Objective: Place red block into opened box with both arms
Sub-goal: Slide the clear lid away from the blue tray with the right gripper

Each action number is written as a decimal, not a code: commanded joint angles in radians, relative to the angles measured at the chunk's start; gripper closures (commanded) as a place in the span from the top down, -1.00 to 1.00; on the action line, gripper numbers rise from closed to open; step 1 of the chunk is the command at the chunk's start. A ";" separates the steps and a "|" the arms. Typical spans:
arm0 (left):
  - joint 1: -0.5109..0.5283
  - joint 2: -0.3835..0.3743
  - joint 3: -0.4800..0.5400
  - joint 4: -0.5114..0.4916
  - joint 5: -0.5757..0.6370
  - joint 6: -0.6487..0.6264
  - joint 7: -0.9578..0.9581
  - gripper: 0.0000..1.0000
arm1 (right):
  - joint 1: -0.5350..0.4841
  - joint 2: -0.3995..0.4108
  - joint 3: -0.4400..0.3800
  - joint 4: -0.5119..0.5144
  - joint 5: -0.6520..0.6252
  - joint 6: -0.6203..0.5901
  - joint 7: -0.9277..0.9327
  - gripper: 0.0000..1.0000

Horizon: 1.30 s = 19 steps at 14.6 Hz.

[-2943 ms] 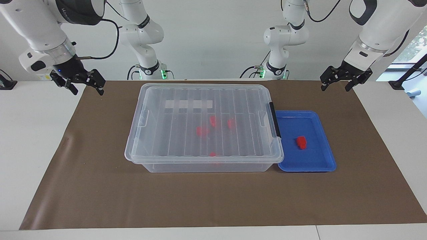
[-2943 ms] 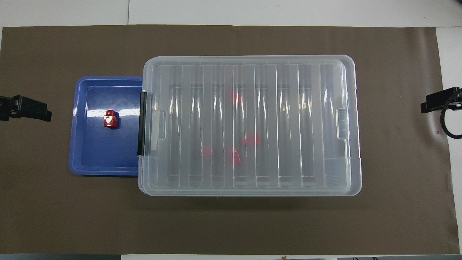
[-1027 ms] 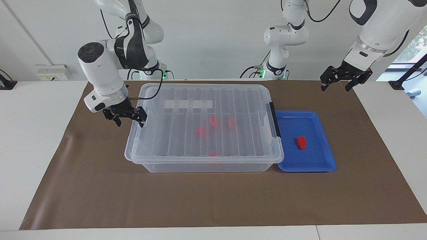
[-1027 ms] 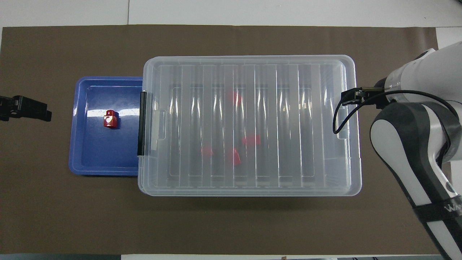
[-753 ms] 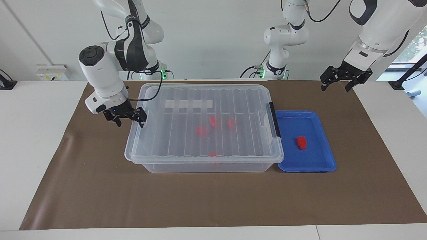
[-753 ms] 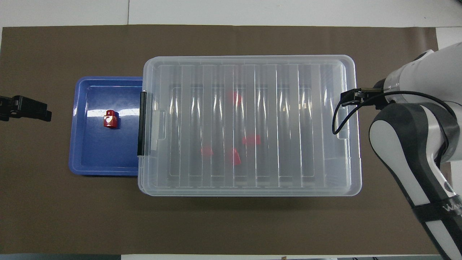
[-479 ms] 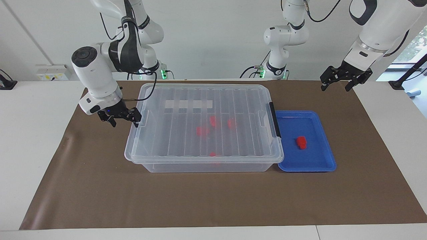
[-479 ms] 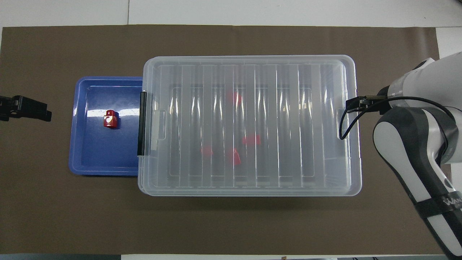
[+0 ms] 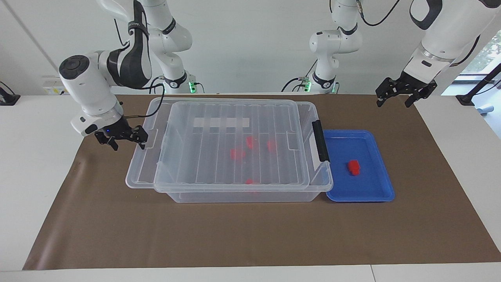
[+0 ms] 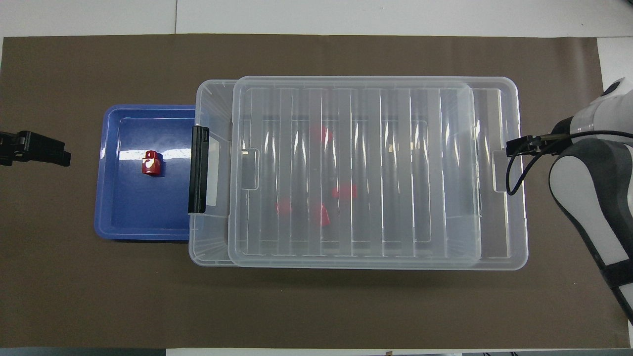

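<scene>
A red block (image 9: 353,167) (image 10: 151,163) lies in the shallow blue tray (image 9: 375,194) beside the box's latch end. The clear box (image 9: 235,197) stands mid-mat with several more red blocks inside. Its ribbed lid (image 9: 211,156) (image 10: 395,198) sits shifted toward the right arm's end, overhanging there, and leaves a strip of the box uncovered by the black latch (image 9: 321,141). My right gripper (image 9: 128,143) is open, one finger against the lid's overhanging end. My left gripper (image 9: 393,102) hangs open over the mat's edge and waits.
A brown mat (image 9: 250,235) covers the white table. Two slimmer white arms with green-lit bases (image 9: 172,82) (image 9: 323,82) stand at the robots' edge. The tray touches the box at the left arm's end.
My right gripper came down to the lid's end, then moved toward the right arm's end of the table. The lid slid with it, uncovering the box's latch end. The left arm stayed still.
</scene>
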 commanded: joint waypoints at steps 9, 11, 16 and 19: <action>0.009 -0.052 -0.003 -0.079 -0.005 0.026 0.002 1.00 | -0.003 -0.002 -0.156 -0.019 0.007 0.025 -0.290 1.00; 0.009 -0.081 -0.003 -0.154 -0.005 0.100 0.004 1.00 | -0.003 0.001 -0.164 -0.017 0.007 0.025 -0.309 1.00; 0.009 -0.089 -0.003 -0.323 -0.005 0.311 0.005 1.00 | -0.003 0.002 -0.187 -0.017 0.007 0.025 -0.352 1.00; 0.000 -0.083 -0.004 -0.453 -0.005 0.468 0.004 1.00 | -0.003 0.002 -0.201 -0.014 0.007 0.025 -0.373 1.00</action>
